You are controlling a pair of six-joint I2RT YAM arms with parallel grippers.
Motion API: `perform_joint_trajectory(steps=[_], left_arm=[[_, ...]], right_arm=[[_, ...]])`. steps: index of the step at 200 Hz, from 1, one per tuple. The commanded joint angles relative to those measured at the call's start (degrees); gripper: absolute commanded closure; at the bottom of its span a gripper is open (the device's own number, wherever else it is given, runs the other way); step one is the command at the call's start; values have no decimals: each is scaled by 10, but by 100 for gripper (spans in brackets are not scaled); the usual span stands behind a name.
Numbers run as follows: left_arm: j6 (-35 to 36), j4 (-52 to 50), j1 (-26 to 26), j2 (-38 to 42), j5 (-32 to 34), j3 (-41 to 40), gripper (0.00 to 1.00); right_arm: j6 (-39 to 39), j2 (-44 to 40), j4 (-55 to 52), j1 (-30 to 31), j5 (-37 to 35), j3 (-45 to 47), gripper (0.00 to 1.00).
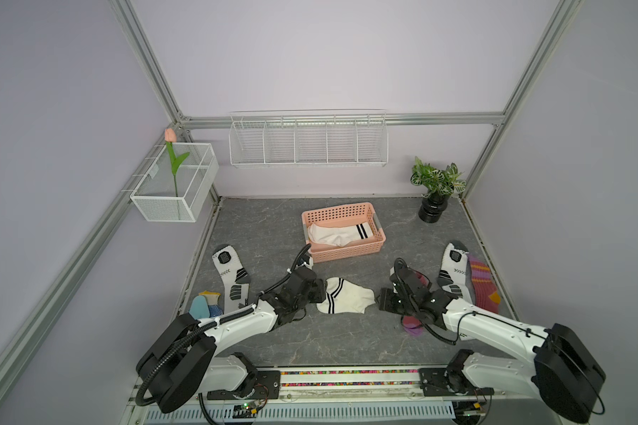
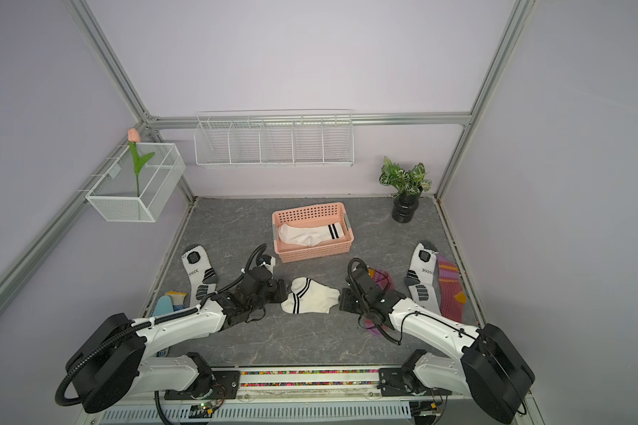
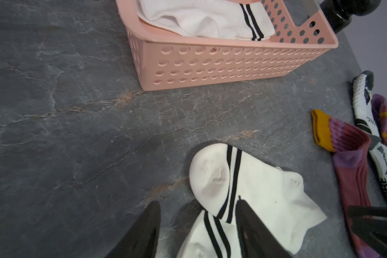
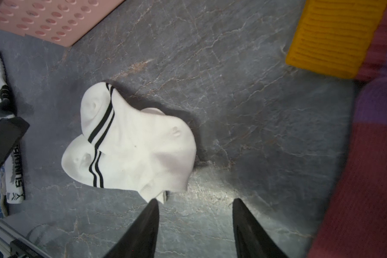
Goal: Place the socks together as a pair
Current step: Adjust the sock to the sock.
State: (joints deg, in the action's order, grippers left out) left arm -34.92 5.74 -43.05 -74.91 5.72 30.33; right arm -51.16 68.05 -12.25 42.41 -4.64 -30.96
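Two white socks with black cuff stripes lie overlapped mid-table, one partly on the other. My left gripper is open at their cuff end, its fingers straddling the lower sock's cuff without squeezing it. Just off the toe end, my right gripper stands open over bare table. A white sports sock lies at the left. Another sports sock lies at the right beside a maroon sock. A second maroon sock is partly hidden under my right arm.
A pink basket behind the middle holds white striped socks. Blue and light blue socks lie at the front left by my left arm. A potted plant stands at the back right.
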Motion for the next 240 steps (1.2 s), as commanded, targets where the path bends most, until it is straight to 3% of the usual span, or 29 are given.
perform_joint_trajectory(steps=[1, 74, 186, 218, 240], left_arm=[[-12, 51, 13, -30, -35, 13, 42], [-1, 25, 26, -137, -73, 72, 45], [2, 23, 26, -193, -104, 90, 55], [-1, 24, 26, -199, -108, 94, 65], [-2, 22, 26, -197, -110, 92, 83]], right_arm=[[-79, 7, 80, 10, -5, 21, 46], [-123, 31, 146, 34, -37, 46, 50], [-151, 84, 181, 50, -56, 49, 57], [-156, 99, 191, 50, -60, 49, 64], [-151, 108, 194, 50, -58, 41, 76]])
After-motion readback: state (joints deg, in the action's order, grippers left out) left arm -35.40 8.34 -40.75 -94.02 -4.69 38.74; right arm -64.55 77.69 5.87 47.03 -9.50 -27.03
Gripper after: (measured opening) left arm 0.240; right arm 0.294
